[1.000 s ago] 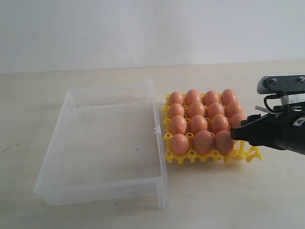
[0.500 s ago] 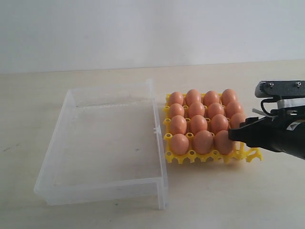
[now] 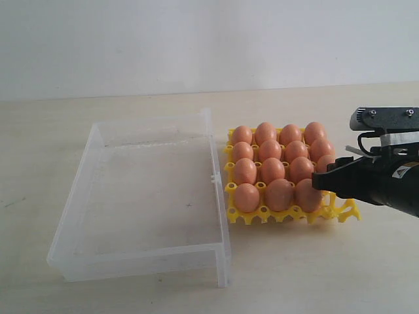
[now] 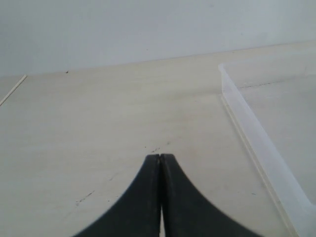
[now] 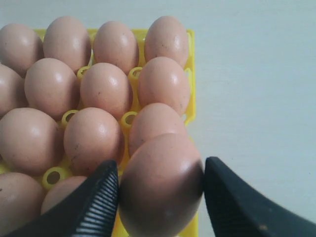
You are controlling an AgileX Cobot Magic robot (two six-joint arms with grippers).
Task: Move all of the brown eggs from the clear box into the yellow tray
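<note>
Two grippers: one pressed shut, one hugging an egg.
The left gripper [image 4: 161, 158] has its two black fingers [image 4: 138, 202] pressed flat together, with no gap at the tips. It points out low over the bare table [image 4: 89, 128]. The right arm [image 3: 386, 186] is black and comes in from the right edge of the table, lying nearly flat. The right gripper [image 5: 160, 165] has its jaws wide apart, one ridged finger [image 5: 96, 202] on each side of a brown egg [image 5: 160, 192] that it holds.
</note>
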